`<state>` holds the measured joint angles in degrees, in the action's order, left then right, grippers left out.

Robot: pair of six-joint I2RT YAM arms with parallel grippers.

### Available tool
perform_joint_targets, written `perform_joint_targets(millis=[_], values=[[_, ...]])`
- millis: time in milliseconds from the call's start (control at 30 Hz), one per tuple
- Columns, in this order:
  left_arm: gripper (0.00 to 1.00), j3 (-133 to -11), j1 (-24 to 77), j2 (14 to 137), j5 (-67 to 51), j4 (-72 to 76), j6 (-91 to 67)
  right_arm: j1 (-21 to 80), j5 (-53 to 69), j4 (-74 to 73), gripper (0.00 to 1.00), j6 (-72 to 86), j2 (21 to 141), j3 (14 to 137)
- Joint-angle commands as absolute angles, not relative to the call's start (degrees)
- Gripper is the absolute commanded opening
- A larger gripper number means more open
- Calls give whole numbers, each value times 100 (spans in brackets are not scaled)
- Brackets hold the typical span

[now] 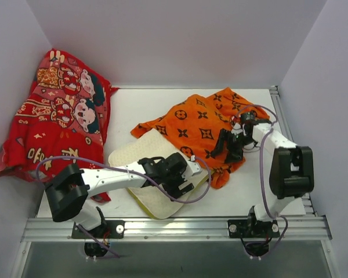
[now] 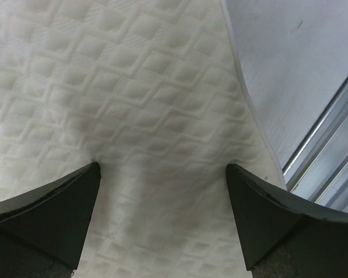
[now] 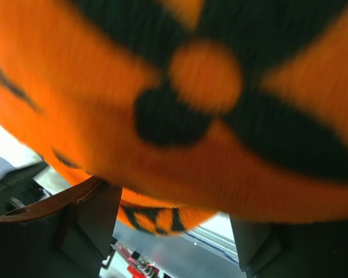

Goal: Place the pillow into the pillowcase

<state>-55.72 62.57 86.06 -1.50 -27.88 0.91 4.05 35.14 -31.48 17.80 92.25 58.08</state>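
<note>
The cream-white quilted pillow lies flat at the table's middle front. My left gripper rests on its right end. In the left wrist view the pillow fills most of the frame and my left gripper is open, both fingers wide apart and pressed onto its surface. The orange pillowcase with black motifs lies crumpled behind and right of the pillow. My right gripper is at its right edge. In the right wrist view the pillowcase drapes over my open right gripper, hiding the fingertips.
A red cartoon-printed cloth is heaped at the back left against the wall. An aluminium rail runs along the front edge, another rail along the right edge. White walls close in the back and sides.
</note>
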Motion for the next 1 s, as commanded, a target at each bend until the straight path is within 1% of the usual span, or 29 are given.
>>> perform_joint_targets(millis=[0,67,167,200,233,267,333,367,400,433,500,533,633,700,833,900,967], values=[[98,-5862,6521,8771,-246,-2506,-333,395,3427,-2435,68,1924,9719,6616],[97,-5967,6600,9095,-316,-2505,-456,430,3480,-2303,65,2109,10071,7152],[97,-6047,6487,9490,-229,-2558,-510,439,3708,-2294,67,2171,10169,7583],[84,-6082,6373,9605,-376,-2566,-492,413,3805,-2303,70,2136,10108,7620],[67,-6134,6215,9720,-535,-2566,-483,387,3823,-2338,76,2075,10012,7629],[31,-6370,5796,9921,-693,-2584,-501,369,3815,-2399,79,1874,9793,7603],[4,-6687,5320,10054,-1709,-2602,-545,203,3788,-2652,85,1627,9520,7524],[0,-7193,4813,10063,-2201,-2584,-632,115,3753,-2759,85,1330,9258,7376],[0,-7424,4616,10020,-2563,-2540,-685,45,3718,-2847,86,1188,9124,7278],[0,-7740,4414,9976,-3245,-2505,-720,-182,3700,-2969,87,995,8993,7156],[0,-8424,4019,9792,-3785,-2322,-878,-351,3674,-3006,87,608,8676,6700],[0,-8594,3930,9748,-4345,-2277,-914,-447,3622,-3015,87,84,8605,6532],[0,-9105,3727,9694,-5033,-2329,-1028,-501,3612,-2736,87,-892,8464,5988],[0,-9280,3631,9756,-5176,-2399,-1125,-492,3621,-2375,89,-1133,8420,5767],[0,-9421,3411,9826,-5343,-2286,-1353,-431,3744,-1093,92,-1625,8454,5476],[0,-9527,3340,9896,-5335,-2206,-1441,-343,3945,-1020,92,-1784,8621,5580],[0,-9720,3305,9975,-5326,-2197,-1468,-238,4095,-1055,93,-1444,8841,5738]])
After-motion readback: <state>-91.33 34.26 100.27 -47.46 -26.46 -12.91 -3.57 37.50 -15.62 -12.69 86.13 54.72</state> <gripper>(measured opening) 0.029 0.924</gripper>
